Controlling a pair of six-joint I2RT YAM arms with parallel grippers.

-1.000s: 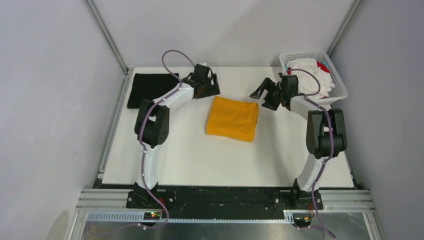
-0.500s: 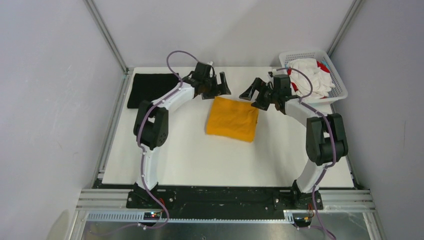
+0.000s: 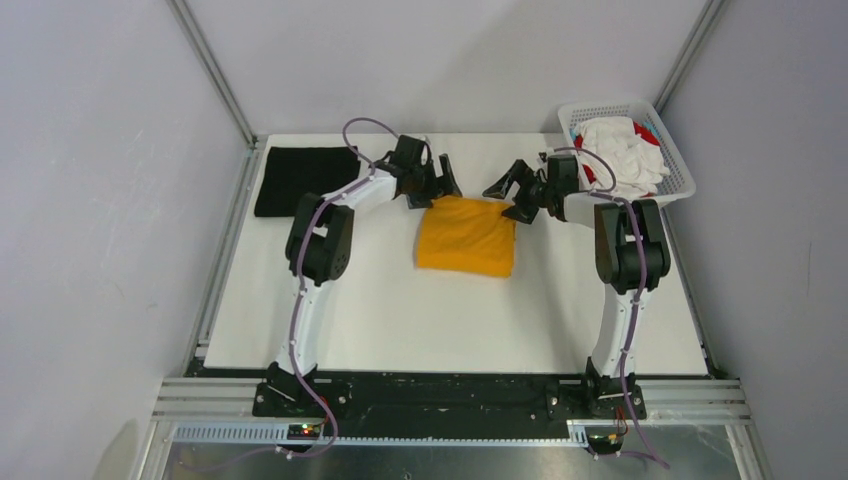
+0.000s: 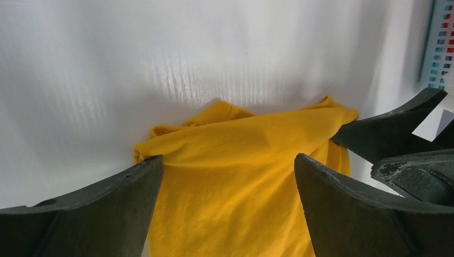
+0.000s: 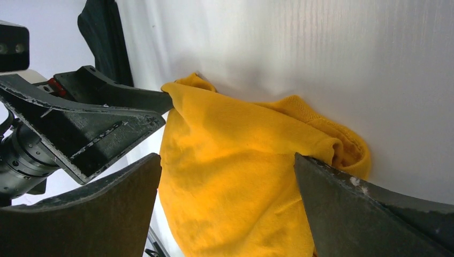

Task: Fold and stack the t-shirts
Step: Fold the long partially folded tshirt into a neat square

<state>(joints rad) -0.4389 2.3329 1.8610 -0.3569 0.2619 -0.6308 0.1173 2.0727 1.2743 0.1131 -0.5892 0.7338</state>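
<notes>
Mustard t-shirt sits between released left hand and released right hand, basket nearby.

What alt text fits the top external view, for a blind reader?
The left gripper and right gripper, both open, flank the far edge of a folded mustard-orange t-shirt on a white table. A black t-shirt lies far left; a white basket of clothes stands far right.

Bright, even light; streaked glare on the counter beyond the left end effector; wrist views slightly soft.
</notes>
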